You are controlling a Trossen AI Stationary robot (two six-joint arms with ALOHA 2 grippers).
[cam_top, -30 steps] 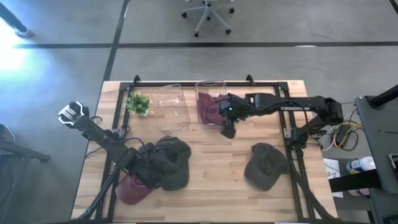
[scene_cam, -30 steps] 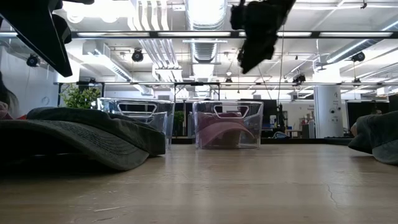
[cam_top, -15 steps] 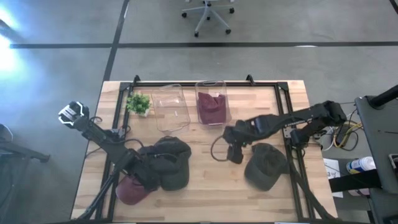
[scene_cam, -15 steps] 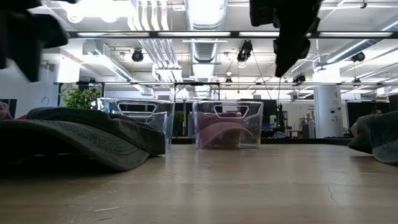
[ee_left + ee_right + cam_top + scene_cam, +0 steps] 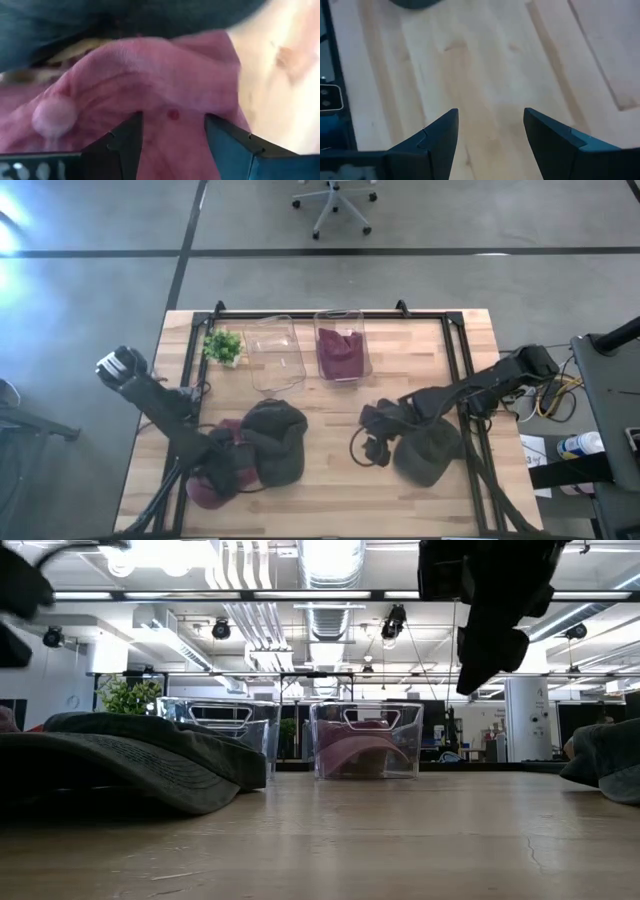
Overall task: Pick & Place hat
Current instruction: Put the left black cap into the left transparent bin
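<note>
A maroon hat (image 5: pixel 203 488) lies near the table's near-left corner, its top button (image 5: pixel 54 117) showing in the left wrist view. My left gripper (image 5: pixel 226 470) (image 5: pixel 170 135) is open, close over its crown. A dark green hat (image 5: pixel 277 440) (image 5: pixel 120 765) rests beside it, partly on it. An olive hat (image 5: pixel 430 448) (image 5: pixel 608 760) lies on the right. My right gripper (image 5: pixel 378 445) (image 5: pixel 490 130) (image 5: pixel 490 630) hangs open above bare wood, just left of it. Another maroon hat (image 5: pixel 340 355) (image 5: pixel 358 752) sits in the right clear bin (image 5: pixel 360 345). My left gripper comes down on the maroon hat's crown (image 5: pixel 170 95), with one open finger (image 5: pixel 125 145) on each side of the cloth next to the button. I cannot tell whether the fingers touch the cloth.
An empty clear bin (image 5: pixel 272 352) (image 5: pixel 215 730) stands left of the filled one, with a small green plant (image 5: pixel 222 345) beside it. Bare wood (image 5: pixel 335 480) lies between the hats. A black frame rail (image 5: pixel 462 370) runs along the table's right side.
My right gripper has swung from the right bin toward the table's near edge and is still moving beside the olive hat, still open. My left gripper has shifted toward the near edge, from the dark green hat to over the maroon hat.
</note>
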